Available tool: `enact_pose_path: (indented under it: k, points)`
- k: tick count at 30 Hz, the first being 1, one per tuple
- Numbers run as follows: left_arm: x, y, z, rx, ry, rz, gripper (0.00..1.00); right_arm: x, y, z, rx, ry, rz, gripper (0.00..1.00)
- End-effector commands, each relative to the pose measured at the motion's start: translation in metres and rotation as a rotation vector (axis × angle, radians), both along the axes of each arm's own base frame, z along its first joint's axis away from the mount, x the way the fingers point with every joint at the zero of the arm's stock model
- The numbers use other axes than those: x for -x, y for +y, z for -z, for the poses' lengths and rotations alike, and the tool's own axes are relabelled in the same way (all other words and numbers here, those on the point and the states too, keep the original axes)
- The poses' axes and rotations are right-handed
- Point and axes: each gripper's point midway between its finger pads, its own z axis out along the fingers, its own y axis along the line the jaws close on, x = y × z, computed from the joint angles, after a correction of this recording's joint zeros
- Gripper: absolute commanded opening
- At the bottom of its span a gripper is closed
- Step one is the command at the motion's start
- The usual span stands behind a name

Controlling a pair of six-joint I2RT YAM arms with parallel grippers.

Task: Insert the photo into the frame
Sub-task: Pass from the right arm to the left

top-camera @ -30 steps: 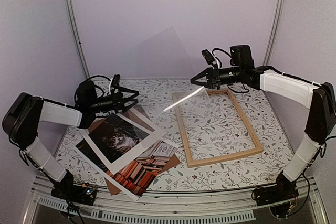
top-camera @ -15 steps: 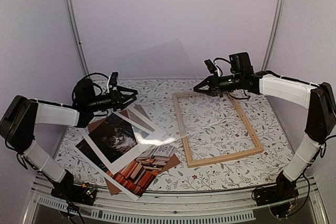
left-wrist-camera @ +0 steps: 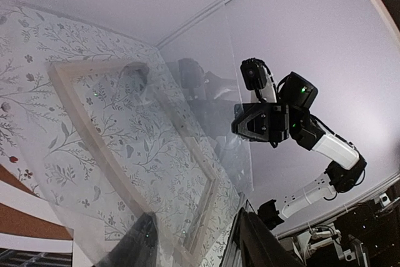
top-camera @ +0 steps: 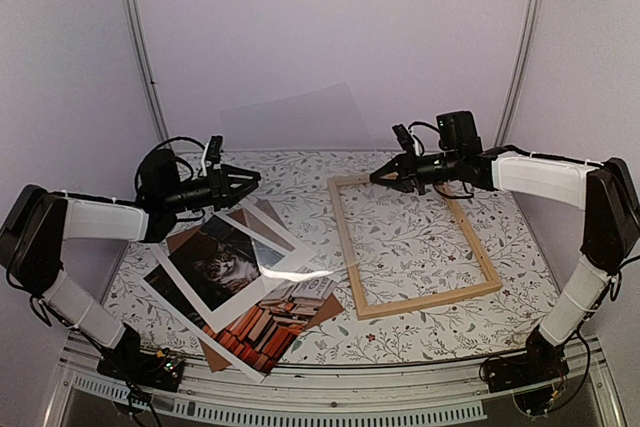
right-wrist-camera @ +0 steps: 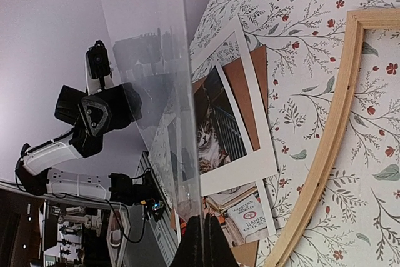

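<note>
Photo [top-camera: 222, 267], lying 9 o'clock of frame [top-camera: 346, 247]: floppy, probably creasing; lift by an edge. Right gripper [top-camera: 378, 175] pinching clear pane [top-camera: 300, 142]; left gripper [top-camera: 250, 179] jaws gaping.

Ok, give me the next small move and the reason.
Probably close the left gripper on the clear sheet: its fingers stand apart around one edge, while the right gripper pinches the opposite edge, so only one arm holds it.

The left arm [top-camera: 100, 219] and right arm [top-camera: 545, 175], at the overhead view's two sides, have white shells between black joints, looping black cables, and black fingers [right-wrist-camera: 197, 248].
</note>
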Motion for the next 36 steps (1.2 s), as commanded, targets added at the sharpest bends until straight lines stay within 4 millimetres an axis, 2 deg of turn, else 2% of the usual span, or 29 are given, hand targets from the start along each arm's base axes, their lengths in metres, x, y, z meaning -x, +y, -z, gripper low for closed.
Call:
enact_pose_path:
  k: [1, 11, 18, 19, 21, 24, 30, 32, 36]
  points:
    - [-0.002, 0.0, -0.008, -0.004, -0.037, -0.001, 0.45, -0.005, -0.003, -0.017, -0.059, -0.046, 0.044, 0.0]
    - [-0.002, -0.001, -0.003, -0.028, -0.042, 0.004, 0.2, -0.01, -0.004, -0.016, -0.089, -0.03, 0.084, 0.0]
    - [-0.006, 0.0, -0.001, -0.054, -0.046, -0.008, 0.0, -0.005, -0.005, -0.013, -0.121, -0.011, 0.088, 0.0]
    - [-0.007, 0.0, -0.001, -0.058, -0.048, -0.009, 0.0, -0.004, -0.004, -0.013, -0.122, -0.011, 0.087, 0.01]
    - [-0.008, -0.001, -0.003, -0.064, -0.048, -0.007, 0.0, -0.003, -0.006, -0.01, -0.118, -0.006, 0.091, 0.07]
    - [-0.009, -0.001, -0.004, -0.082, -0.04, -0.004, 0.0, -0.002, -0.008, -0.007, -0.1, -0.005, 0.1, 0.26]
    - [-0.007, 0.001, -0.016, -0.109, -0.051, -0.002, 0.0, -0.006, -0.02, 0.01, 0.009, 0.004, 0.149, 0.54]
    - [-0.005, 0.002, -0.019, -0.122, -0.053, 0.0, 0.0, -0.009, -0.031, 0.018, 0.061, 0.007, 0.177, 0.64]
    - [-0.001, 0.004, -0.03, -0.139, -0.056, 0.007, 0.0, -0.024, -0.07, 0.03, 0.172, -0.003, 0.277, 0.73]
